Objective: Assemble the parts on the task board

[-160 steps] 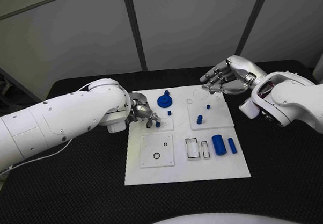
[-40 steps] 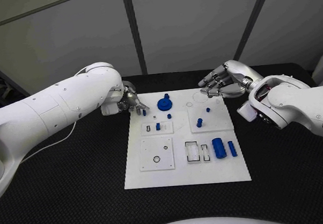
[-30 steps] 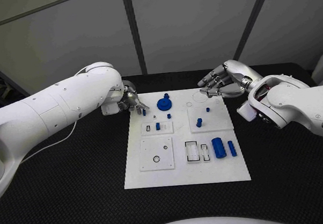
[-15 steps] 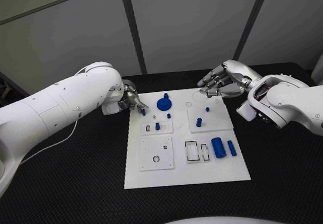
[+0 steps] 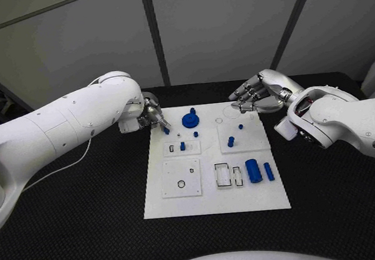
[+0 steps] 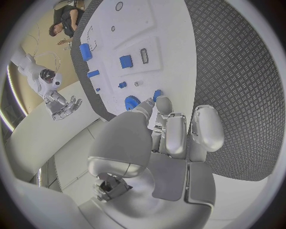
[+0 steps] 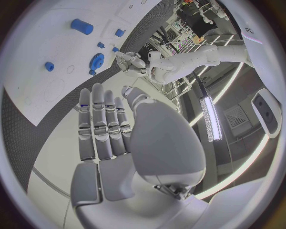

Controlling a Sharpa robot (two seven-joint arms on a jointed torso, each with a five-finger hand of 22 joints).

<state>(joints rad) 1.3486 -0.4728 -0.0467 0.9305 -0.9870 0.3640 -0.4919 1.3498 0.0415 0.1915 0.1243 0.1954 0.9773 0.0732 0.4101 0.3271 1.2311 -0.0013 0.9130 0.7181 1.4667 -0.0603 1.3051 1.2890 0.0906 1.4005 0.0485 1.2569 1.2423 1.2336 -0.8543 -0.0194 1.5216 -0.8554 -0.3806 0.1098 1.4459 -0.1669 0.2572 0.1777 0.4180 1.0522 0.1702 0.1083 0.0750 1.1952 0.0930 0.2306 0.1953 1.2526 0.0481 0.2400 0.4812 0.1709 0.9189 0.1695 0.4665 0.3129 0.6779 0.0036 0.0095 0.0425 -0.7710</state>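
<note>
White rectangular task board [image 5: 217,202] lying flat on the black textured surface [image 5: 78,204], with bare mat on every side of the board. Near the board's far edge, a blue gear-like part [image 5: 191,119] with a knob on top; just nearer than the gear, a small blue peg [image 5: 195,134]. Nearer still, a raised white tile with a slot and a short blue peg [image 5: 182,146] standing in it. Beside that tile, toward the board's right side, another tile carrying a blue peg [image 5: 231,142]. Toward the board's near edge, a fat blue cylinder [image 5: 253,170] and a slimmer blue pin [image 5: 269,171] lying side by side, next to two empty rectangular recesses.

Left hand [image 5: 155,119] at the board's far left corner, fingers pinching a small blue part [image 5: 165,130] just beside the gear. Right hand [image 5: 257,92] above the board's far right corner, fingers apart and slightly curled, holding nothing.
</note>
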